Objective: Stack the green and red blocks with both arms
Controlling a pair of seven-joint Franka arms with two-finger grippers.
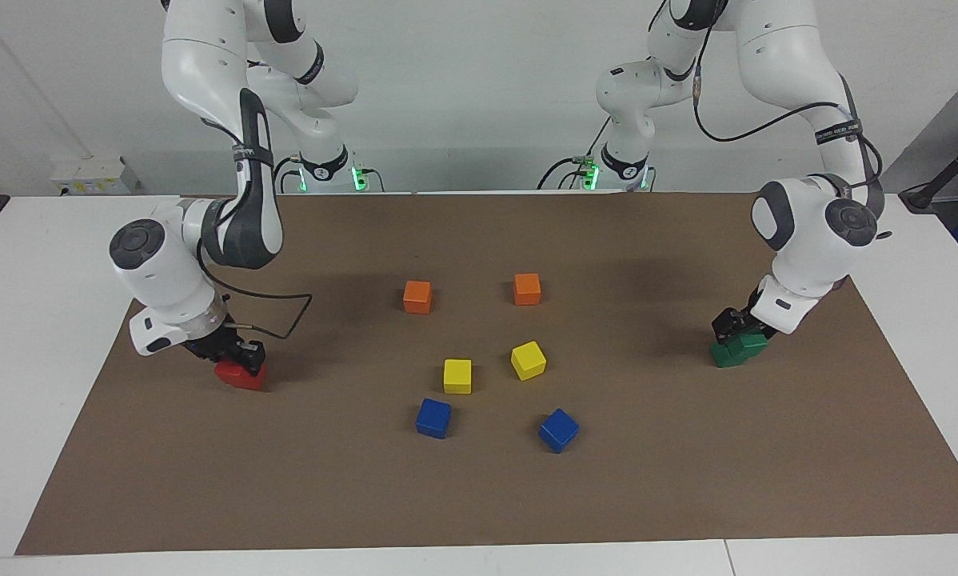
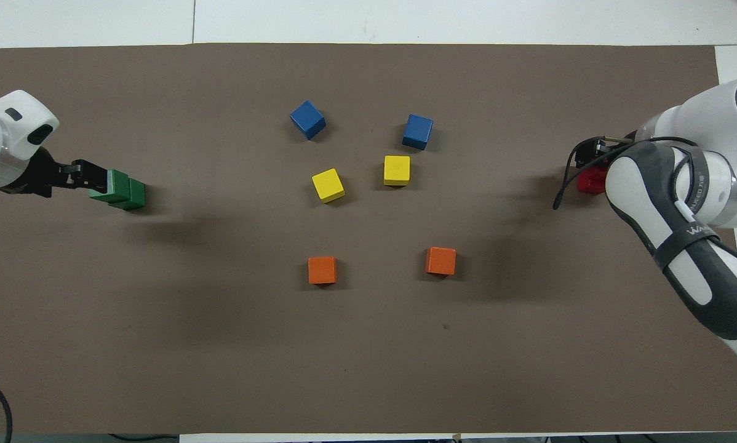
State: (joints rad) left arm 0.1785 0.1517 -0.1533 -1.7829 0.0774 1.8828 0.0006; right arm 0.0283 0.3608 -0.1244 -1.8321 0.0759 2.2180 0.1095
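**Inspector:** Checking both ends of the brown mat (image 1: 479,496) now. Start with the left arm.

**Assistant:** The left gripper (image 1: 736,326) is raised over the green blocks (image 1: 736,350), toward the left arm's end of the table. In the overhead view the upper green block (image 2: 115,186) sits askew on the lower green block (image 2: 133,195), overlapping it and not squared up. The fingers are open above the upper one.

**Inspector:** And the right arm?

**Assistant:** The right gripper (image 1: 235,352) is low over the red blocks (image 1: 241,374) at its own end of the table. The wrist covers most of the red. I cannot tell whether one cube or two lie there, but the fingers have released.

**Inspector:** Stage of the task?

**Assistant:** My judgement: the left arm has released its block and is withdrawing, while the right arm is just releasing. The green stack is seated but crooked. The red stack cannot be confirmed.

**Inspector:** Requirement for the next move?

**Assistant:** Withdraw straight up, so the fingers do not drag the top block off. The skewed green block leaves little margin, so squaring it first would be prudent.

**Inspector:** Other items?

**Assistant:** Two orange cubes (image 1: 417,296), two yellow cubes (image 1: 457,376) and two blue cubes (image 1: 433,418) lie mid-mat, well apart from both grippers and no obstruction.
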